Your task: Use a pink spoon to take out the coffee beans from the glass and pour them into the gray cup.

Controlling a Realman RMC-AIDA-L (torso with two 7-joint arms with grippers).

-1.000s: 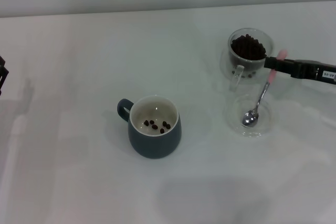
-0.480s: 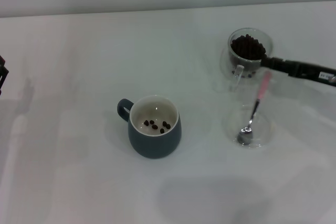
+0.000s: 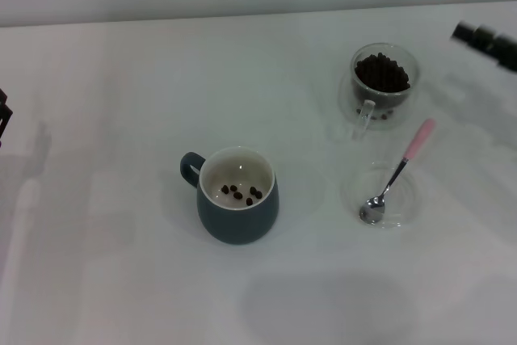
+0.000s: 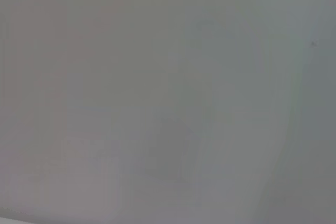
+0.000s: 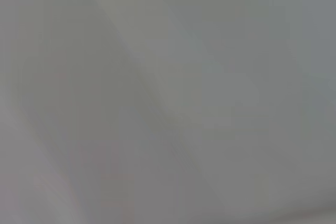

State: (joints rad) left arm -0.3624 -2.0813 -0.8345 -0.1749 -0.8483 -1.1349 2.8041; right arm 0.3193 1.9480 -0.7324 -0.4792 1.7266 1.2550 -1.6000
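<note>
The pink spoon point(image 3: 397, 173) lies free, with its metal bowl in a shallow clear glass dish point(image 3: 404, 214) and its pink handle leaning out over the rim toward the glass. The glass point(image 3: 384, 80) stands at the back right, filled with coffee beans point(image 3: 382, 72). The gray cup point(image 3: 237, 196) stands near the middle with several beans point(image 3: 241, 193) on its cream bottom. My right gripper point(image 3: 485, 41) is at the far right edge, raised and well clear of the spoon and glass. A part of my left gripper point(image 3: 3, 115) shows at the left edge.
The white table point(image 3: 121, 240) runs back to a pale wall. The dish sits just in front of the glass, close to it. Both wrist views show only blank pale surface.
My right gripper has let go of the spoon and pulled back up and to the right. The spoon has settled lower, with its bowl in the dish.
</note>
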